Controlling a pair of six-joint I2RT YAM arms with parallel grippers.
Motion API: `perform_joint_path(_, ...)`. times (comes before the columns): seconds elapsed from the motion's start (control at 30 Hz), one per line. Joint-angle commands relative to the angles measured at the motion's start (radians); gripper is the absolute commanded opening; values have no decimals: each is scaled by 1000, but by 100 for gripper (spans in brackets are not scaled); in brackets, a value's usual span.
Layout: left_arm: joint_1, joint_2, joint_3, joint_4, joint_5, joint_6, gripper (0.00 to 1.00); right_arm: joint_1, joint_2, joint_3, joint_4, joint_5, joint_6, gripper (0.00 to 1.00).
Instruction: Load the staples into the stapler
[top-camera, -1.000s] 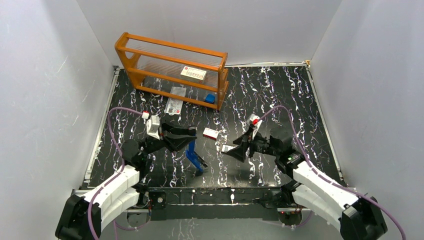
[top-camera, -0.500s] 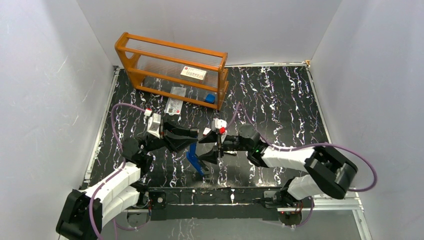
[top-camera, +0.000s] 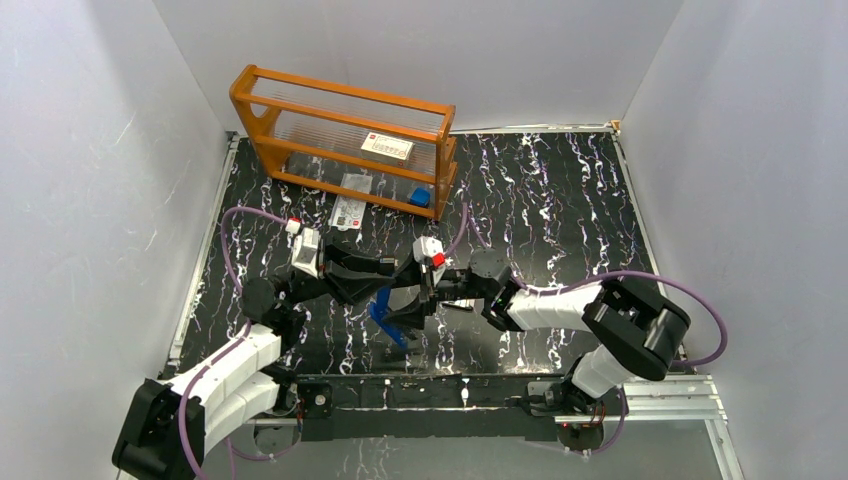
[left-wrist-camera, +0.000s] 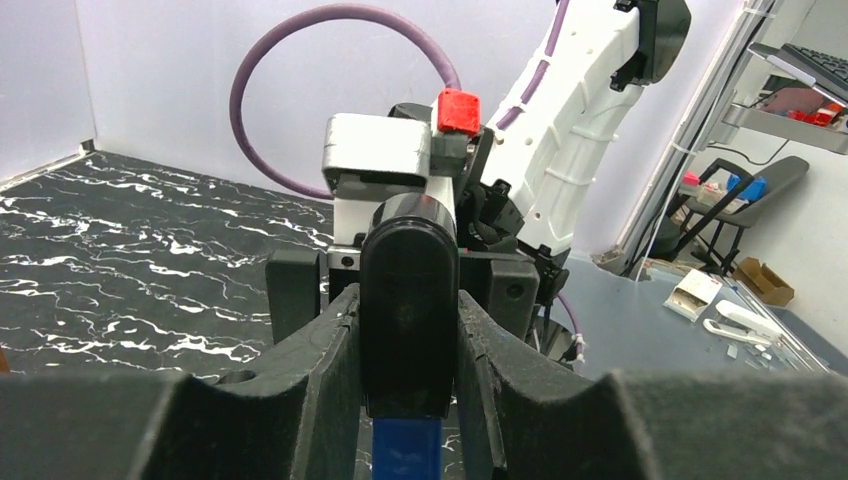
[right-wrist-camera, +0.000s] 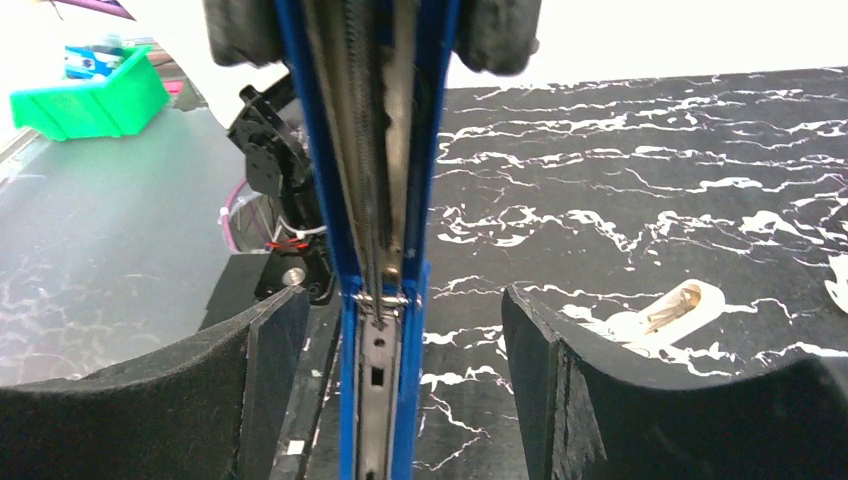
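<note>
Nothing you can read here, white card on the orange rack bears print too small to make out, likewise the packets below it.

Stapler front centre, between left pincer and right pincer; rack behind, far left

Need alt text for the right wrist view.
An opened blue stapler runs down the middle between the right gripper's open fingers, its metal channel facing the camera. A small tray of staples lies on the black marbled table at picture right.
</note>
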Motion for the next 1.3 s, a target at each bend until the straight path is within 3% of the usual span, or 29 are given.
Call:
perform_joint_path(0.0, -2, -17, 21, 88, -27, 22, 0, 6, -59, -14, 117, -43, 51, 80)
perform_joint_path(0.23, -2, -4, 31, 94, -36, 21, 0, 22, 4, 39, 63, -11, 49, 80)
perform_joint_path(0.5, -2, -8, 12, 99, -45, 21, 0, 43, 90, 44, 280, 60, 146, 73)
perform_joint_path(0.77, -2, -16, 5, 99, -40, 22, 0, 44, 93, 28, 369, 138, 192, 62)
perform_joint_path(0.87, -2, -16, 3, 99, -41, 21, 0, 45, 81, 32, 335, 148, 194, 55)
perform_joint_path(1.0, -2, -13, 3, 99, -54, 23, 0, 44, 76, 22, 320, 171, 206, 35)
perform_joint_path(1.1, -2, -10, 1, 91, -72, 19, 0, 45, 56, 2, 286, 199, 205, 29)
perform_joint_path(1.13, -2, -8, 0, 81, -80, 18, 1, 45, 47, -1, 266, 209, 204, 28)
perform_joint_path(1.2, -2, -8, -1, 52, -94, 16, 24, 45, 22, -4, 200, 221, 197, 25)
perform_joint_path(1.27, -2, -22, -4, 28, -96, 21, 39, 43, -11, -3, 110, 235, 186, 23)
